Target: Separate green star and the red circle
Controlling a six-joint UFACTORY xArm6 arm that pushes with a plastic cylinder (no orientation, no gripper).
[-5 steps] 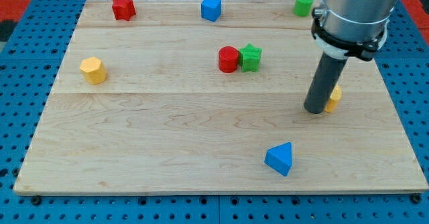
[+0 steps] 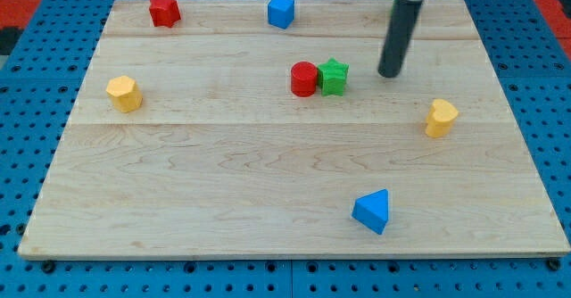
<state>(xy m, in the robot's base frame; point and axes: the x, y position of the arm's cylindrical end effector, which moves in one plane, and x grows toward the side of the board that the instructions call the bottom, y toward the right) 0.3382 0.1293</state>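
Observation:
The green star (image 2: 334, 76) and the red circle (image 2: 304, 78) sit side by side and touching, a little above the middle of the wooden board (image 2: 223, 182), the star on the view's right. My tip (image 2: 389, 73) rests on the board to the right of the green star, about a block's width away from it and at about the same height in the view. The dark rod rises from the tip to the view's top edge.
A red star (image 2: 163, 10) and a blue block (image 2: 281, 11) lie near the board's top edge. A yellow block (image 2: 124, 94) is at the left, another yellow block (image 2: 440, 118) at the right, and a blue triangle (image 2: 372, 211) near the bottom.
My tip has moved up and to the left, away from the right yellow block toward the green star. The yellow block shows fully now. The green block at the top right barely shows now.

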